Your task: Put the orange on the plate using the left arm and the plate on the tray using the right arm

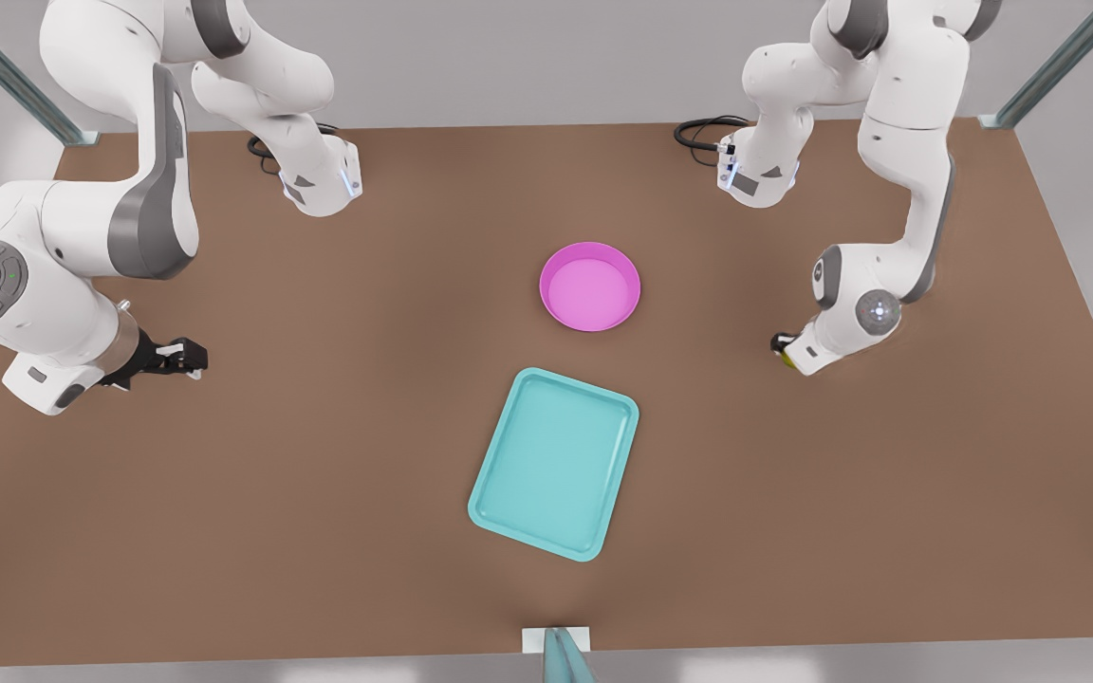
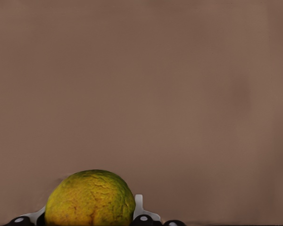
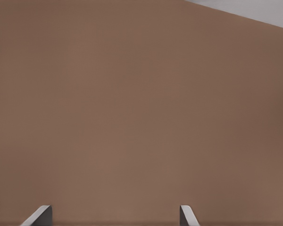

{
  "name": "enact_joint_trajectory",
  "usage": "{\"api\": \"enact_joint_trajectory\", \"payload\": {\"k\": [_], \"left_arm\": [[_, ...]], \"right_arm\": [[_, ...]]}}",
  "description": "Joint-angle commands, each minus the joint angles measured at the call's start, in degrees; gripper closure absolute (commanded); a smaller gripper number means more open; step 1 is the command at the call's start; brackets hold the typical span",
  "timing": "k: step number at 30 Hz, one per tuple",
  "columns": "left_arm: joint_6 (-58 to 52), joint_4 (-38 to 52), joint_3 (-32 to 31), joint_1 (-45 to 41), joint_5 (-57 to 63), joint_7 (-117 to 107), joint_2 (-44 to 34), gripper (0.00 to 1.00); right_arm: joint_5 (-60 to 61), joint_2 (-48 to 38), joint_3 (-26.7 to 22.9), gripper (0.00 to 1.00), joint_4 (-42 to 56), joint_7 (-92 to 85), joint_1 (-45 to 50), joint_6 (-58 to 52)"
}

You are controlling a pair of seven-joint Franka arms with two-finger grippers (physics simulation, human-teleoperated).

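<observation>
Front view: the left gripper, at the picture's right, closes around the orange low over the table, well apart from the pink plate; the teal tray lies nearer.

Left wrist view: fingertips flank the orange; a shallow hold might let it roll out.

Right wrist view: the waiting right gripper is spread wide, empty.

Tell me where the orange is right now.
The orange sits between the left gripper's fingers, low over the table at the front view's right, well to the right of the pink plate.
</observation>
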Motion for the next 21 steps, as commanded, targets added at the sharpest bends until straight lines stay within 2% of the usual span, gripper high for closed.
{"api": "enact_joint_trajectory", "payload": {"k": [1,4,6,9,10,11,12,14,15,16,17,18,19,20,21], "left_arm": [[-1.53,1.45,-7.59,-4.13,-1.6,-24.32,-0.54,0.34],[-9.7,10.15,-7.68,-24.34,-1.69,-40.05,0.95,0.34],[-9.7,12.97,-7.68,-34.37,-2.74,-47.0,3.85,0.34],[-13.04,13.23,-8.99,-36.4,-5.47,-47.0,4.2,0.34],[-13.91,13.23,-9.17,-36.4,-5.47,-47.0,5.08,0.28],[-13.66,13.23,-9.17,-36.4,-5.56,-47.0,5.61,0.04],[-13.83,13.23,-9.08,-36.4,-5.47,-46.92,5.61,0.0],[-16.01,12.97,-9.0,-36.4,-5.21,-46.22,5.26,0.0],[-20.67,13.4,-8.82,-36.31,-4.51,-46.04,4.56,0.0],[-30.4,18.65,-7.86,-36.22,-3.98,-44.56,4.12,0.0],[-47.17,28.05,-3.04,-36.22,-3.98,-38.33,2.89,0.0],[-58.33,35.43,2.49,-36.22,-3.98,-32.18,1.49,0.0],[-69.61,47.64,11.89,-36.22,-3.98,-22.6,1.39,0.0],[-72.98,55.23,19.63,-35.7,-4.15,-17.49,1.74,0.0],[-73.07,56.38,25.1,-35.7,-4.24,-14.31,1.83,0.0]], "right_arm": [[0.03,-0.05,-0.01,0.0,0.03,-0.04,0.0,-0.03],[0.03,-0.05,-0.01,0.0,0.03,-0.04,0.0,-0.03],[0.03,-0.05,-0.01,0.0,0.03,-0.04,0.0,-0.03],[0.03,-0.05,-0.1,0.0,0.03,-0.04,-0.09,-0.12],[0.03,-0.05,-0.1,0.0,0.03,-0.04,-0.09,-0.12],[0.03,-0.05,-0.1,0.0,0.03,-0.04,-0.09,-0.03],[0.03,-0.05,-0.1,0.0,0.03,-0.04,-0.09,-0.03],[0.03,-0.05,-0.1,0.0,0.03,-0.04,-0.09,-0.12],[0.03,-0.05,-0.1,0.0,-0.06,-0.04,-0.09,-0.12],[0.03,-0.14,-0.1,0.0,-0.06,-0.04,-0.09,-0.03],[0.03,-0.05,-0.1,0.0,0.03,-0.04,-0.09,-0.12],[0.03,-0.05,-0.1,0.0,0.03,-0.04,-0.09,-0.12],[0.03,-0.05,-0.1,0.0,0.03,-0.04,-0.09,-0.12],[0.03,-0.05,-0.1,0.0,0.03,-0.04,-0.09,-0.12],[0.03,-0.05,-0.1,0.0,0.03,-0.04,-0.09,-0.12]]}}
